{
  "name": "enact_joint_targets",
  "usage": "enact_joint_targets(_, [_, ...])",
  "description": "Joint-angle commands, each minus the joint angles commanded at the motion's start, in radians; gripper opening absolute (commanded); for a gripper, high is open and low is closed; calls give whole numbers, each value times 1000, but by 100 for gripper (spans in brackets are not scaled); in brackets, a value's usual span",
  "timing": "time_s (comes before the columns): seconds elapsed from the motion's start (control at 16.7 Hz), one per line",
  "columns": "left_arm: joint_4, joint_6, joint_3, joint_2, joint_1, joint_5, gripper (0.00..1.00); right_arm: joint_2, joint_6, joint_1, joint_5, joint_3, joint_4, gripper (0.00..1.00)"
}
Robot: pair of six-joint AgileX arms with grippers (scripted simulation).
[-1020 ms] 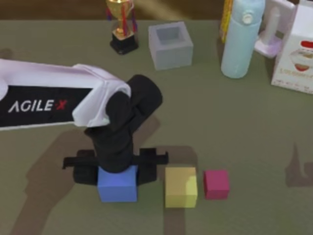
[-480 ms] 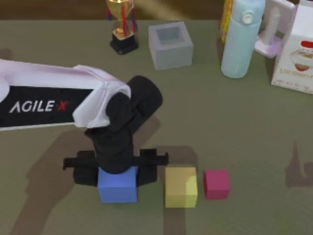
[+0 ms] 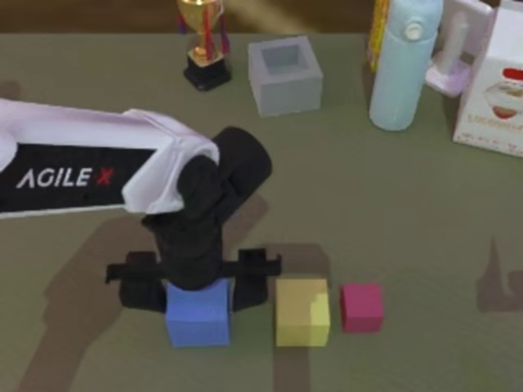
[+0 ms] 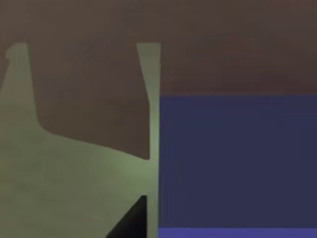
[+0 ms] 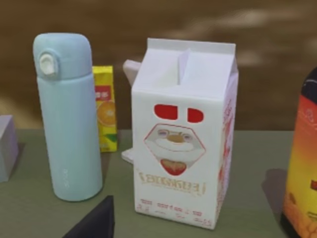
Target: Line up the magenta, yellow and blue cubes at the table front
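My left pincer (image 3: 196, 292) spread wide astride blue cube (image 3: 197, 316), not gripping, near tabletop (image 3: 392, 204) edge, yellow cube (image 3: 301, 312) & magenta cube (image 3: 361, 307) to its right.

The blue cube (image 3: 198, 320), yellow cube (image 3: 302, 313) and magenta cube (image 3: 361, 307) look matt and smooth on the matt olive table (image 3: 409, 212), the trophy (image 3: 202, 37) glossy gold metal, the milk carton (image 5: 184, 131) smooth printed paperboard.
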Motion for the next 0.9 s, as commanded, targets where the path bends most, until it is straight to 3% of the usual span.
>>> enact_joint_targets(0.6, [-4,0,3,-1,0,0,100,0,0,0,0,0,0,100])
enact_joint_targets(0.9, [-168,-5,102,-55,9,-2,100,0,0,0,0,0,0,100])
